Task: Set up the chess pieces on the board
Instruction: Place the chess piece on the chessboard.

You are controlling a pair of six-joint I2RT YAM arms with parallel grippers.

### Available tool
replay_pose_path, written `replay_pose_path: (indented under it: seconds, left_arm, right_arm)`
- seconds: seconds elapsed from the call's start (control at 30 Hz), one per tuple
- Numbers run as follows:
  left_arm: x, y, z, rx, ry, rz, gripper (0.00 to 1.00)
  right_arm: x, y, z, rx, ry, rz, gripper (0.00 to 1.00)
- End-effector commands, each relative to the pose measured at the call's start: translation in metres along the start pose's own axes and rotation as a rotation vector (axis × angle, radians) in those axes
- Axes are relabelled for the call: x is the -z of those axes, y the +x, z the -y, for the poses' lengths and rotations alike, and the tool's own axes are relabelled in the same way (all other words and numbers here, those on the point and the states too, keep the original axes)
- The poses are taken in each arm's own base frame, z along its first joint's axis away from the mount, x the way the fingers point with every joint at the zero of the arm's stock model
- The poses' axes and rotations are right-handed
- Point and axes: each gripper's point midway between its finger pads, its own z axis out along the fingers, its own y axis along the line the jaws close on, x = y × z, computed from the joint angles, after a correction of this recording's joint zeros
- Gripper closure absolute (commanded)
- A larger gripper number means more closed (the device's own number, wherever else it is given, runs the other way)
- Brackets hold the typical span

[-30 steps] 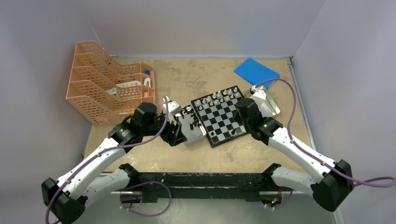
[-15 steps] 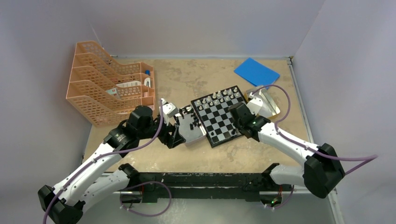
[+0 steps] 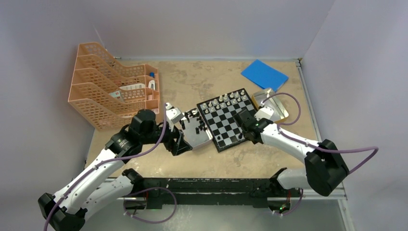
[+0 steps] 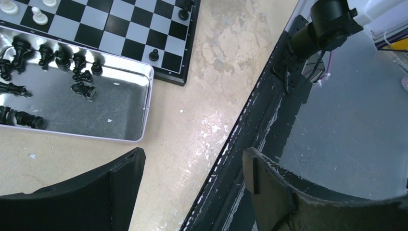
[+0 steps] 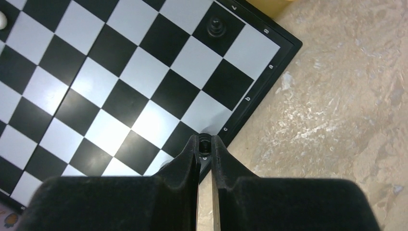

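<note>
Here the right hand (image 5: pixel 204 150) has its fingers pressed together on a small black piece (image 5: pixel 204 142), right at the black border of the board (image 5: pixel 120 91). The left hand (image 4: pixel 192 159) has its fingers wide apart and holds nothing; it is above the tabletop (image 4: pixel 226 62), near the silver tin (image 4: pixel 110 110). Many black pieces (image 4: pixel 57 57) lie in this tin, just beside the board. White pieces (image 3: pixel 226 99) stand on the far rows, and one black pawn (image 5: pixel 214 25) stands on a square near the edge.
</note>
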Motion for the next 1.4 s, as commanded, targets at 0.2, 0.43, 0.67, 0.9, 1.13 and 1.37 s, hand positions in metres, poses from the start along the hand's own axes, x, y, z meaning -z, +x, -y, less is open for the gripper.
replay_pose_path:
  seconds: [0.2, 0.43, 0.67, 0.9, 1.13, 1.37]
  left_arm:
    - [-0.002, -0.005, 0.010, -0.034, 0.072, 0.021, 0.26]
    - [0.000, -0.006, 0.010, -0.038, 0.064, 0.032, 0.26]
    - [-0.002, -0.005, 0.009, -0.032, 0.063, 0.024, 0.26]
    - [-0.004, -0.003, 0.008, -0.027, 0.065, 0.014, 0.26]
    - [-0.004, -0.003, 0.007, -0.023, 0.059, 0.012, 0.26]
    - [-0.002, -0.004, 0.007, -0.024, 0.052, 0.022, 0.26]
  right_arm:
    - [-0.003, -0.018, 0.008, -0.055, 0.097, 0.080, 0.96]
    - [-0.009, -0.022, 0.005, -0.035, 0.127, 0.113, 0.95]
    - [-0.020, -0.016, 0.004, -0.003, 0.174, 0.108, 0.95]
    - [-0.018, -0.013, -0.001, -0.006, 0.130, 0.088, 0.93]
    - [-0.009, -0.018, 0.002, -0.018, 0.111, 0.088, 0.93]
    - [-0.008, -0.022, 0.005, -0.012, 0.125, 0.099, 0.92]
